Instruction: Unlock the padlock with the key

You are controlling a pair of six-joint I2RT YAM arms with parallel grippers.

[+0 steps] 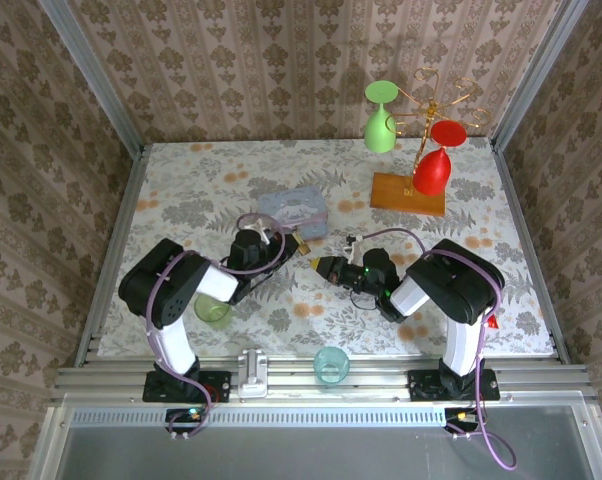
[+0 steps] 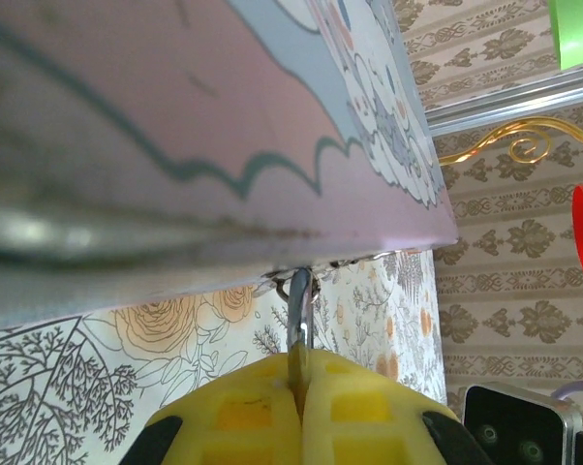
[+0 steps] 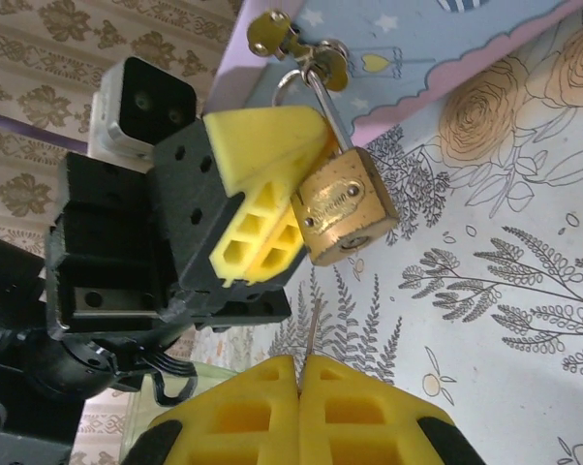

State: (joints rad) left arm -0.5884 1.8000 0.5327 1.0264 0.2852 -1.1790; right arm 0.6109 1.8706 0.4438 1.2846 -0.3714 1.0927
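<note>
1. Right gripper [image 3: 301, 366]: yellow fingers pressed together, pinching thin dark metal key [image 3: 315, 327], blade poking fwd.
2. Just ahead, not touching: small brass padlock [image 3: 345, 208], keyhole end toward the key, slightly right of the blade. Left gripper [image 2: 299, 373] is clamped on it.
3. Beyond: pale blue cartoon tin box [image 3: 446, 39], the padlock hooked on it.
4. Step looks like insertion. Next: line blade w/ slot, ease in.

A pale blue tin box [image 1: 296, 210] lies on the flowery table [image 1: 501, 220], with a green plastic cup [image 1: 213, 312] nearer the front.

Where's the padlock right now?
In the right wrist view it's centre frame: the padlock is hooked by its loop through the latch of the blue tin box, gripped by the left claw, just above the key in the right claw.
</note>
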